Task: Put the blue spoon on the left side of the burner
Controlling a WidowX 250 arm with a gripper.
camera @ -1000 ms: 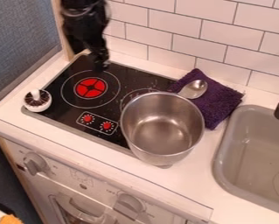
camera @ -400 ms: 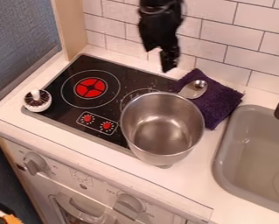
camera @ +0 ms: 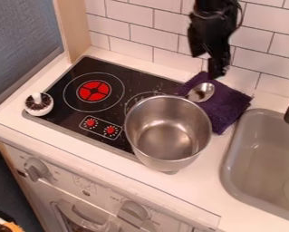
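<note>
Camera view: my pincer (camera: 218,74) is above the purple cloth (camera: 228,108); released or clenched, I cannot tell. The silver spoon (camera: 202,92) lies on the cloth, beside the pot (camera: 165,147). Expected handling: light, stiff, slippery. I should grip crosswise at its neck.

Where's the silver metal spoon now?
Camera view, right of centre: the silver metal spoon lies on the folded purple cloth, just behind the rim of the steel pot.

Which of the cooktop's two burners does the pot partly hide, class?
The burner on the picture's right: the metal pot covers part of its ring, while the left burner, with its red centre, lies fully in view.
</note>
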